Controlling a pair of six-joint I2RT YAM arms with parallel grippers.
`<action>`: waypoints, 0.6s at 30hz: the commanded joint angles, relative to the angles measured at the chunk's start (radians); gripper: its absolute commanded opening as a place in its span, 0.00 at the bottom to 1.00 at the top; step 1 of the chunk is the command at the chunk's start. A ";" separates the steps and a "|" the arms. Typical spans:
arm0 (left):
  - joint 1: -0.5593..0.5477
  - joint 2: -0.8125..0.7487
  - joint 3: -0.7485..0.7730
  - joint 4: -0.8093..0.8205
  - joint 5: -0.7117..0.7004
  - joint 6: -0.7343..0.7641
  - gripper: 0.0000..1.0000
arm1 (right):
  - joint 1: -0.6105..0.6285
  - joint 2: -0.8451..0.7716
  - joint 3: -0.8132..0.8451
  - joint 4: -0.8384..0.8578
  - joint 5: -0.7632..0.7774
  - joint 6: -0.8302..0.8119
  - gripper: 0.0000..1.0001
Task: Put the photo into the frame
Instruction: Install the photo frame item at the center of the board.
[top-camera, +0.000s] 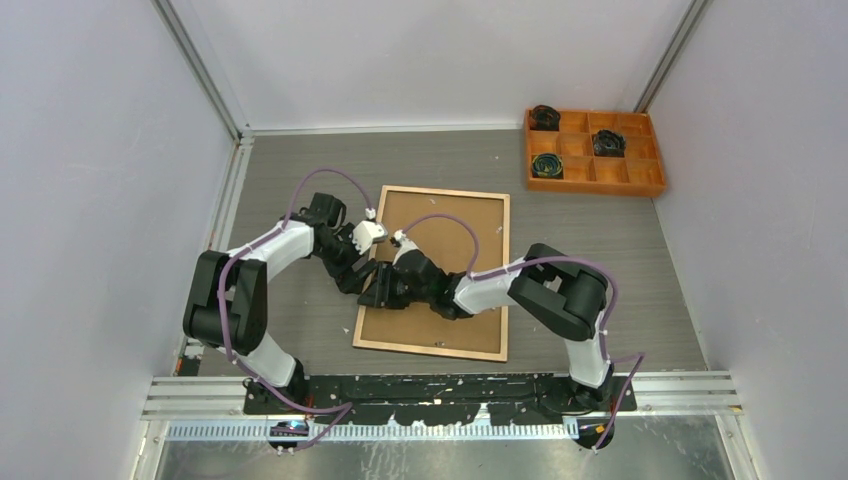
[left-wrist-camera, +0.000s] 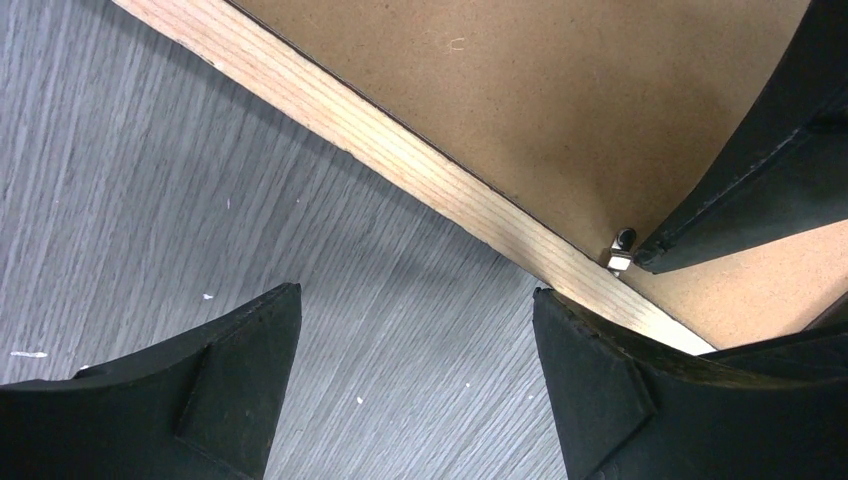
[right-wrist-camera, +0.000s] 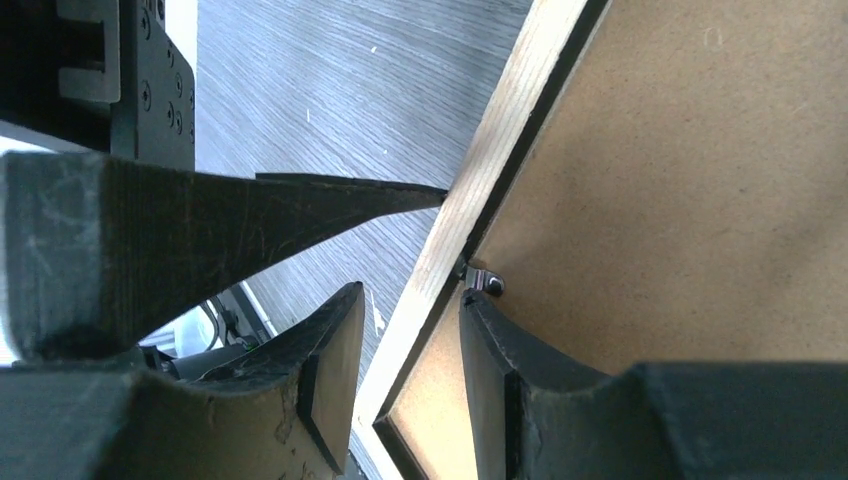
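The frame (top-camera: 430, 348) lies face down mid-table, its light wood back up, with a brown hardboard backing (top-camera: 470, 240) set inside it. The photo is out of view. Both grippers meet at the frame's left rail. My left gripper (left-wrist-camera: 416, 290) is wide open over bare table just outside the rail (left-wrist-camera: 400, 150), its right fingertip at the rail's edge. My right gripper (right-wrist-camera: 412, 292) straddles the same rail (right-wrist-camera: 500, 130) with its jaws partly apart. One finger is outside the rail and the other rests on the backing (right-wrist-camera: 680, 180) beside a small metal clip (right-wrist-camera: 487, 283).
An orange compartment tray (top-camera: 594, 150) with dark coiled items stands at the back right. Grey walls close in the table on three sides. The left gripper's finger (right-wrist-camera: 300, 210) lies close alongside the right gripper.
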 joint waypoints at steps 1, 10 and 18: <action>0.003 -0.013 0.059 -0.005 0.032 0.011 0.87 | -0.008 -0.097 -0.041 0.066 -0.011 -0.046 0.47; 0.091 0.080 0.260 -0.016 0.134 -0.158 0.87 | -0.169 -0.291 -0.197 0.111 -0.033 -0.003 0.53; 0.092 0.204 0.349 -0.017 0.202 -0.218 0.75 | -0.346 -0.183 -0.098 0.053 -0.086 0.007 0.54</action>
